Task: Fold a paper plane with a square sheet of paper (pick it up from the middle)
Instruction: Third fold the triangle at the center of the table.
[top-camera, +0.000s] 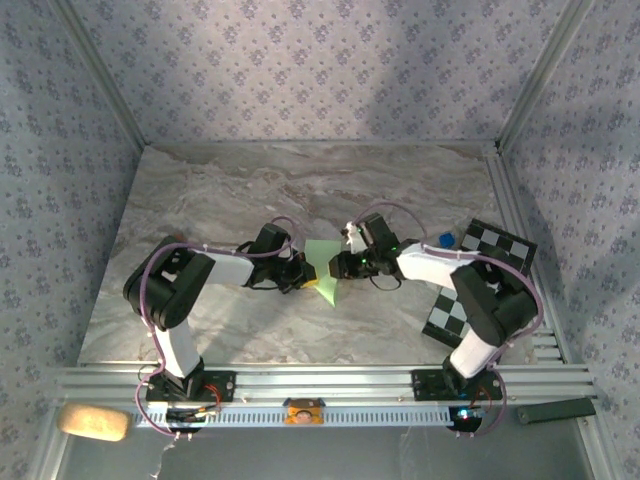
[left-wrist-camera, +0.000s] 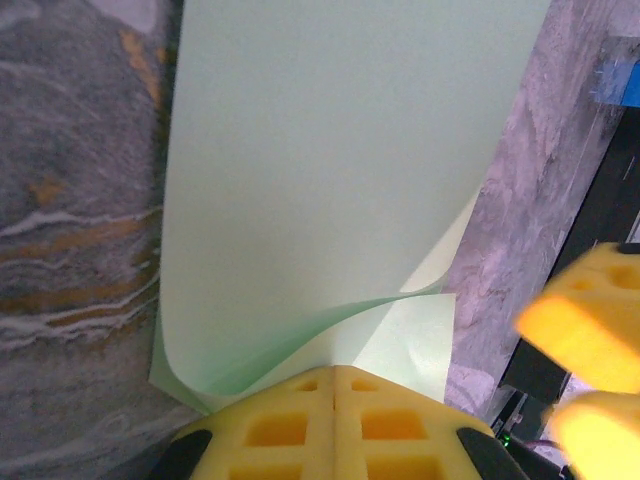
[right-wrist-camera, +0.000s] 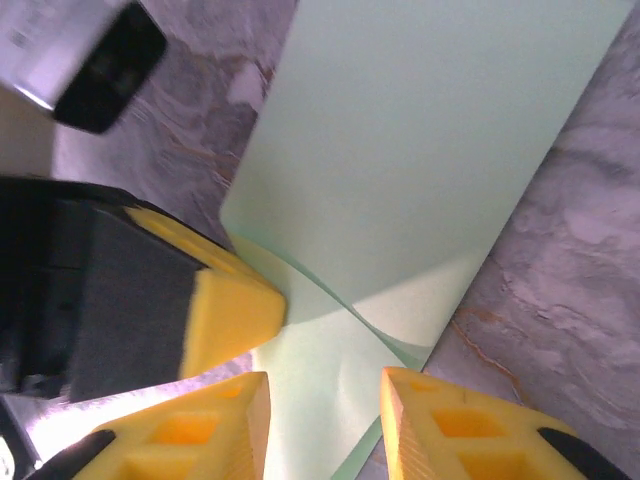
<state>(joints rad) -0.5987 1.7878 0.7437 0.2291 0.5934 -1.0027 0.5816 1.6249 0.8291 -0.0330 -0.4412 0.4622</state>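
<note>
The left gripper (left-wrist-camera: 335, 388) has its yellow fingers pressed together, clamped on the near edge of the square sheet of paper (left-wrist-camera: 330, 170). The pale green sheet extends forward from these fingertips. One layer curls up just ahead of them and a second layer lies flat beneath it. In the top view the sheet (top-camera: 322, 257) sits between the two grippers, above the marble table (top-camera: 200, 190).

The right gripper (right-wrist-camera: 325, 388) faces the left gripper (right-wrist-camera: 215, 310) from the opposite side of the sheet. Its jaws stand apart, and the sheet (right-wrist-camera: 420, 150) lies beyond the gap between them. Whether either pad touches the paper cannot be determined. A checkered board (top-camera: 500, 245) lies behind the right gripper, beside its arm.
</note>
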